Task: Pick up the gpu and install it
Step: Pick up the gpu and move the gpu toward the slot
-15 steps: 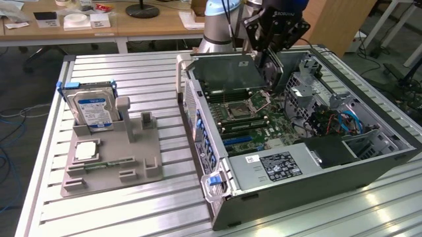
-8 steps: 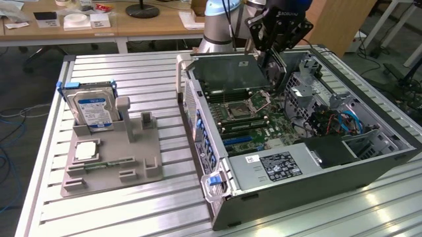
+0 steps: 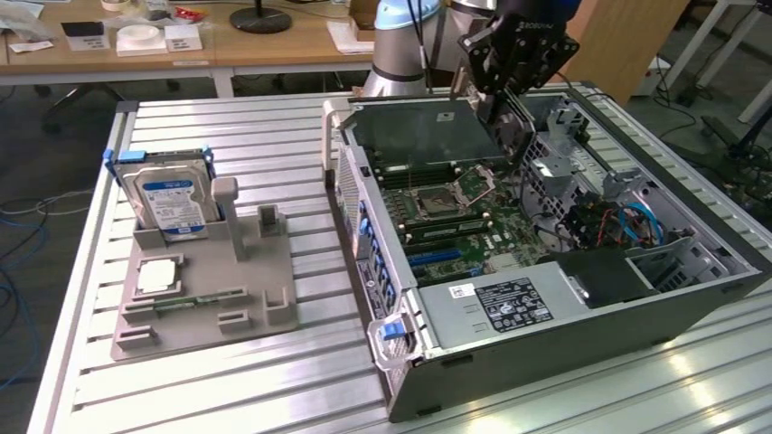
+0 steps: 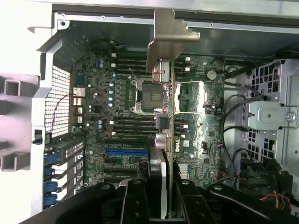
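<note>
Dark-faced gpu (image 3: 417, 127) is up in the air over the open PC case (image 3: 579, 298), and the gripper (image 3: 497, 113) has it: jaws pinching the card around its middle. The card stands on edge, long side roughly level, with its metal bracket end toward the case's far long side wall, at the back of the exterior view. Wrist cam looks straight down the gripper (image 4: 166, 189), black fingers (image 4: 135, 200) either side of the gpu (image 4: 172, 93), seen edge-on as a thin line crossing the green mobo (image 4: 100, 93) just beside the CPU socket (image 4: 142, 95). A blue slot (image 4: 124, 151) sits on the board close to the fingers. Can't tell if the lower edge touches any slot; from the exterior view it looks clear above the mobo (image 3: 483, 231) and the CPU socket (image 3: 440, 194). PSU (image 3: 507, 303) w/ label is at the near end of the case. Well apart on the slatted metal table (image 3: 241, 380), a grey holder (image 3: 230, 298) carries an upright hard drive (image 3: 169, 203).
</note>
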You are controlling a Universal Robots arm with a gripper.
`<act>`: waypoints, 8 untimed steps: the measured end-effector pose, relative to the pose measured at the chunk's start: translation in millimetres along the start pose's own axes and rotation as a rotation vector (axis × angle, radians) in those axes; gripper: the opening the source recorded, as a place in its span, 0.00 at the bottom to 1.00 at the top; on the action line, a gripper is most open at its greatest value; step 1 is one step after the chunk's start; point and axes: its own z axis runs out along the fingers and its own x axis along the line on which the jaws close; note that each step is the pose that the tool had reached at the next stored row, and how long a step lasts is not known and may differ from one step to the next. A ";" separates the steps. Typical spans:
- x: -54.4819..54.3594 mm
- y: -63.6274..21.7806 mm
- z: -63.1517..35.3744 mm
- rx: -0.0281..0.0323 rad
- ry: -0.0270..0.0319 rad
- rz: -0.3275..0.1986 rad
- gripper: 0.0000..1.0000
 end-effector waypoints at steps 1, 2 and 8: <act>-1.8 -0.1 0.1 -0.0001 0.0003 -0.005 0.28; -3.1 -0.1 0.2 -0.0002 0.0007 -0.010 0.28; -3.2 -0.1 0.2 -0.0002 0.0007 -0.012 0.28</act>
